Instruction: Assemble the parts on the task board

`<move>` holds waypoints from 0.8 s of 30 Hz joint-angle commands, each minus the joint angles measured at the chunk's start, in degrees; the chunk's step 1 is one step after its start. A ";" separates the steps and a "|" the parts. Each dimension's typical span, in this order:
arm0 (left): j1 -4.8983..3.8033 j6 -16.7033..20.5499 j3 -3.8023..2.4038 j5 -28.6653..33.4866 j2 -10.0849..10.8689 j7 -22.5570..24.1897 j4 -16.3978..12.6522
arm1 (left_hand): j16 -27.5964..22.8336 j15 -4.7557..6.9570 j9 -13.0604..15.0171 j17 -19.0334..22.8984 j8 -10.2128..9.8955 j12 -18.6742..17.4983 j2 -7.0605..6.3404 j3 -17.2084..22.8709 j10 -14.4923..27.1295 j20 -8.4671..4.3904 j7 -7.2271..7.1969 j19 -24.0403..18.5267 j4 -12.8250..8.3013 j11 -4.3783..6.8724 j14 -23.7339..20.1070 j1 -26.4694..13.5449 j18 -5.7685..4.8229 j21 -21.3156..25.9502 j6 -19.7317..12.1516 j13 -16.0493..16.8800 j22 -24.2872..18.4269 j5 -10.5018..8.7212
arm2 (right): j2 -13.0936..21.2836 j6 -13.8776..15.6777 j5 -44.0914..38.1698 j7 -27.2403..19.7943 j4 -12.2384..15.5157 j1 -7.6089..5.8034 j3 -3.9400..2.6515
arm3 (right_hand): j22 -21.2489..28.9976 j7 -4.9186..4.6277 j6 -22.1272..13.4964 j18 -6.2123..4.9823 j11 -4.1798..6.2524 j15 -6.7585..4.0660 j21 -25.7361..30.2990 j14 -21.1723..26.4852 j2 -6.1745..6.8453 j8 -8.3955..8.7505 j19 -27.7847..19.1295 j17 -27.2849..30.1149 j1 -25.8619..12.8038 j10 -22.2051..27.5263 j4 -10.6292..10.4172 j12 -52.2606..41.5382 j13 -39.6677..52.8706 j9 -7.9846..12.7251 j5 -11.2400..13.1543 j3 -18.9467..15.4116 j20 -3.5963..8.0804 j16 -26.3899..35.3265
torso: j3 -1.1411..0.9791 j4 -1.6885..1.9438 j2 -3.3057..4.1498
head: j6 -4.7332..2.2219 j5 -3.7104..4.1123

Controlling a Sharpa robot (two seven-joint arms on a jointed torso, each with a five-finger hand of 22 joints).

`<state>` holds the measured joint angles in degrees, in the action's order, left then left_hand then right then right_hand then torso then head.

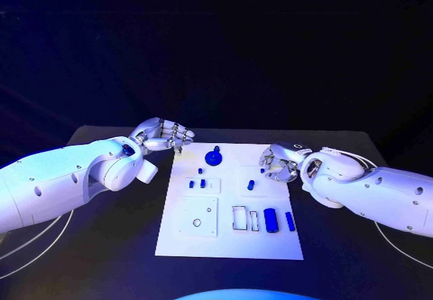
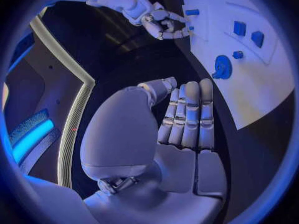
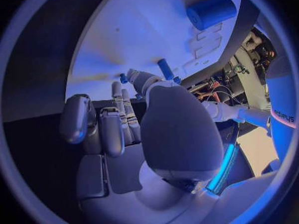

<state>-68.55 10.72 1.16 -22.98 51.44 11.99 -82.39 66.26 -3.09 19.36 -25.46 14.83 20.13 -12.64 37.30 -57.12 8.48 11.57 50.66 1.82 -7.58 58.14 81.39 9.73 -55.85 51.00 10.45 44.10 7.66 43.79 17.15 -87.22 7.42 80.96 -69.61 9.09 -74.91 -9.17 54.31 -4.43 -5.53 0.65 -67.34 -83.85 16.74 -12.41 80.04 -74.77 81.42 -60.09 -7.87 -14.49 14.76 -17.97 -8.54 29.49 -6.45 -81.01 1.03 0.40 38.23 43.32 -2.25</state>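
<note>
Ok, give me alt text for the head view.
A white task board lies mid-table with small blue parts on it. The left hand hovers off its far left corner, the right hand at its right edge; both hold nothing.

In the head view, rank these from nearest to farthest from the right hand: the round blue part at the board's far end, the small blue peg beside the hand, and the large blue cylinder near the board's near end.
Measured from the right hand:
1. Small blue peg, just beside the fingers, at the board's right edge.
2. Large blue cylinder, lying in the near right part of the board.
3. Round blue part, at the board's far end, toward the left hand's side.
</note>
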 commanded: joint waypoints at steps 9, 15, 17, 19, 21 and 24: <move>0.00 -0.04 -0.05 7.82 0.85 4.77 -2.00 | -0.39 -0.14 0.12 0.15 0.27 0.23 -0.03 -0.53 0.43 0.15 -0.02 -0.45 -0.02 -0.06 -0.25 -0.71 0.89 0.30 -0.21 0.10 -0.16 0.25 | -1.97 -0.39 -5.63 2.50 -1.65 0.66 -0.01 | -3.11 -0.35 0.31 -0.10 -0.17 0.45 -0.89 -2.34 -0.69 -0.31 0.72 -0.72 -0.93 -0.72 0.11 0.57 -0.83 0.08 -0.30 0.29 -0.12 -0.76 | 0.08 0.09 0.08 | 0.19 0.47; -0.01 -0.14 -0.05 7.95 1.13 4.66 -2.34 | -0.45 -0.15 0.13 0.19 0.30 0.30 0.03 -0.62 0.48 0.16 -0.01 -0.46 0.00 -0.06 -0.29 -0.75 0.89 0.42 -0.23 0.11 -0.25 0.26 | -2.72 -0.46 -5.52 2.30 -2.43 0.89 0.00 | -3.45 -0.22 0.94 -0.04 -0.02 0.33 -1.23 -2.51 -1.61 -0.58 1.01 -0.96 -1.11 -1.87 0.37 1.04 -2.24 0.14 0.43 2.39 -0.02 -0.93 | -0.01 0.09 0.05 | 0.34 0.41; -0.01 -0.11 -0.05 7.96 1.20 4.61 -2.47 | -0.45 -0.15 0.13 0.19 0.30 0.30 0.03 -0.62 0.48 0.16 -0.01 -0.46 0.00 -0.06 -0.29 -0.75 0.89 0.42 -0.23 0.11 -0.25 0.26 | -2.89 -0.70 -5.55 2.36 -2.56 1.01 0.01 | -3.82 -0.08 1.41 0.06 0.12 0.23 -1.81 -2.64 -2.07 -0.82 1.30 -1.25 -1.01 -2.51 0.64 1.09 -2.67 0.10 0.62 3.41 0.08 -1.11 | -0.01 0.05 0.04 | 0.39 0.40; -0.01 -0.07 -0.05 7.97 1.25 4.56 -2.57 | -0.45 -0.15 0.13 0.19 0.30 0.30 0.03 -0.62 0.48 0.16 -0.01 -0.46 0.00 -0.06 -0.29 -0.75 0.89 0.42 -0.23 0.11 -0.25 0.26 | -3.03 -1.13 -5.59 2.44 -2.62 1.15 0.01 | -5.22 0.13 2.28 0.55 0.43 -0.04 -4.27 -3.11 -2.50 -1.29 2.41 -2.52 -0.91 -3.84 1.16 0.86 -2.93 -0.06 0.61 4.46 0.28 -1.90 | -0.05 0.04 0.03 | 0.48 0.41; -0.01 -0.06 -0.05 7.97 1.30 4.50 -2.65 | -0.58 -0.15 0.14 0.26 0.33 0.43 0.20 -0.66 0.54 0.17 0.00 -0.47 -0.02 -0.06 -0.37 -0.70 0.90 0.60 -0.26 0.14 -0.38 0.33 | -3.13 -1.57 -5.62 2.51 -2.60 1.28 0.01 | -6.59 0.57 3.72 1.02 0.94 -0.43 -6.67 -3.40 -2.95 -2.10 3.51 -3.11 -1.16 -5.49 1.75 0.69 -3.13 -0.40 0.26 5.35 0.61 -2.31 | -0.05 0.02 0.01 | 0.53 0.39; -0.01 -0.04 -0.05 7.98 1.35 4.43 -2.70 | -0.71 -0.12 0.14 0.35 0.37 0.58 0.37 -0.62 0.62 0.14 0.00 -0.45 -0.21 -0.05 -0.47 -0.45 0.91 0.73 -0.29 0.16 -0.48 0.49 | -3.24 -2.16 -5.74 2.66 -2.51 1.45 0.01 | -7.41 1.20 5.15 1.29 1.58 -1.01 -8.01 -3.45 -3.54 -2.97 4.09 -3.12 -1.50 -7.25 2.53 0.70 -3.28 -0.89 0.25 6.01 0.93 -2.33 | -0.07 0.00 0.02 | 0.66 0.40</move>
<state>-68.53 10.72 1.17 -15.76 52.79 15.50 -84.87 65.76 -3.09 19.41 -25.17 14.83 20.45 -12.41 36.89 -56.92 8.68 11.56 50.47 1.71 -7.78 58.14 81.16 9.73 -55.36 51.00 10.56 43.66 7.97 40.66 17.15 -91.97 9.83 78.34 -68.55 8.89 -74.94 -8.02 59.14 -3.49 -4.15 -0.13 -75.19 -83.93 13.71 -15.27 83.74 -74.94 79.77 -66.89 -5.44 -13.44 11.38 -18.78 -8.17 35.31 -5.63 -83.13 0.98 0.43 38.27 43.88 -1.84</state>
